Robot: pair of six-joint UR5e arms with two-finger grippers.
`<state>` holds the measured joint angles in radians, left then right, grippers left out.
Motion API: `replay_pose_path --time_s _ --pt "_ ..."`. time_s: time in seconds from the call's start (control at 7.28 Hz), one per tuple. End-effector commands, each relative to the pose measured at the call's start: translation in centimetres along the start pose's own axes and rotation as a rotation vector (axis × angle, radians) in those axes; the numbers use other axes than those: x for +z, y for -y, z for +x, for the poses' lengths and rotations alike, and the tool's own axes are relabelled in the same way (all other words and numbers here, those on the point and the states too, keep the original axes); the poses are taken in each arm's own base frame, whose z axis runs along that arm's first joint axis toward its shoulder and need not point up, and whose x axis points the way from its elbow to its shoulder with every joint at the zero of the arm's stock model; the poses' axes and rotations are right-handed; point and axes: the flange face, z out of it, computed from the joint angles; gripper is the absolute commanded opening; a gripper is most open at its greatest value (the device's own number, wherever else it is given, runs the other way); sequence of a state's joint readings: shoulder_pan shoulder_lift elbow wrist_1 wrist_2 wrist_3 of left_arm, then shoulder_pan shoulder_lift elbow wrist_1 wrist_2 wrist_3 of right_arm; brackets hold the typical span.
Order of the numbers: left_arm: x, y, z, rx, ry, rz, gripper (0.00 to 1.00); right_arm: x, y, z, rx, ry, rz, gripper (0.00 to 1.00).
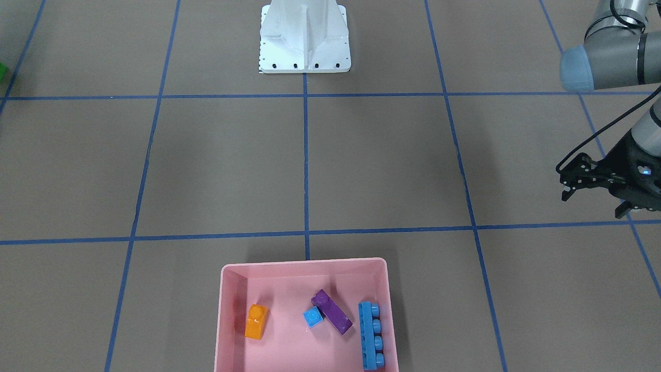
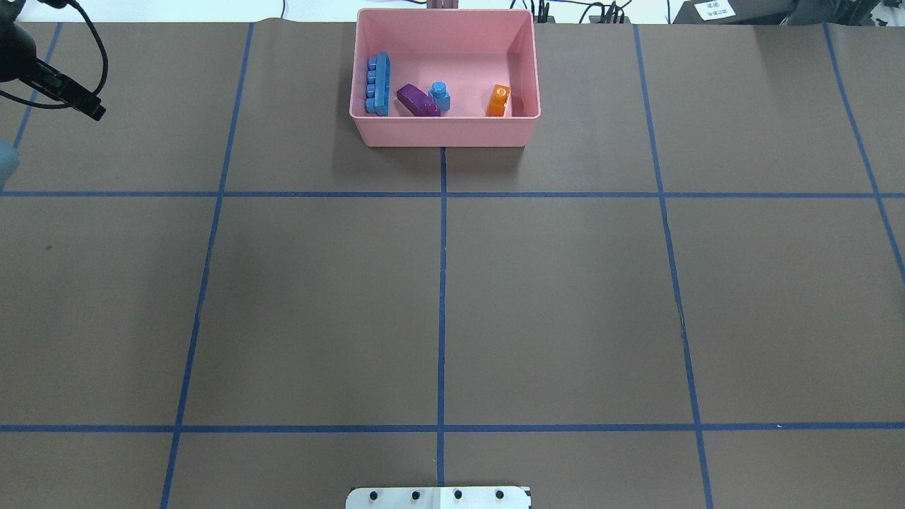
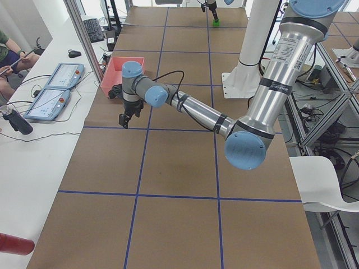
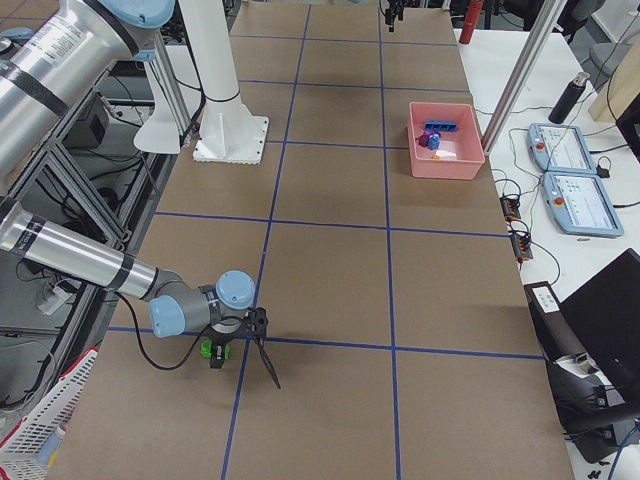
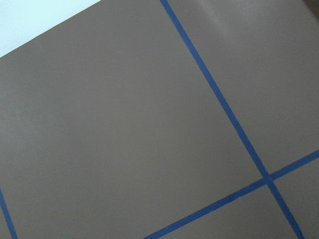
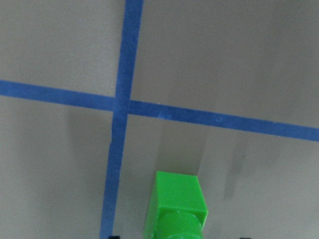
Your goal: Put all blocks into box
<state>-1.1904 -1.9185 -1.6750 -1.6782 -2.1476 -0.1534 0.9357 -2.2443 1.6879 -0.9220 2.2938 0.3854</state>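
The pink box (image 1: 304,262) (image 2: 445,131) holds the orange block (image 1: 256,321), the purple block (image 1: 331,311), the small blue cube (image 1: 313,316) and the long blue block (image 1: 371,336). The green block (image 6: 177,209) (image 4: 209,349) lies on the brown table beside a blue tape crossing, far from the box. My right gripper (image 4: 222,345) hangs low over it. Its dark fingertips (image 6: 112,237) peek in at the wrist view's bottom edge, spread on both sides of the block with gaps, so it is open. My left gripper (image 1: 593,203) is open and empty, well off to the box's side.
The white metal base (image 1: 304,36) stands at the robot's end of the table. A side bench with two tablets (image 3: 56,89) and cables runs behind the box, where a person's arm (image 3: 7,47) rests. A white basket (image 4: 40,420) sits off the table by the right arm.
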Motion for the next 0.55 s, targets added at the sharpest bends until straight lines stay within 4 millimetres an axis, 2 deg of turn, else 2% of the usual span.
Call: replay_pose_path --time_s 0.0,0.27,0.41 --pt "0.1 -0.1 0.0 0.001 -0.001 -0.002 1.0 0.8 0.1 -0.3 -0.021 -0.009 -0.029 0.73" --pt "0.1 -0.1 0.1 0.001 -0.002 -0.002 1.0 1.8 0.5 -0.5 -0.043 -0.017 -0.059 0.42" --pt "0.0 0.0 0.1 0.0 -0.005 0.0 1.0 1.8 0.8 -0.9 -0.048 -0.015 -0.058 0.02"
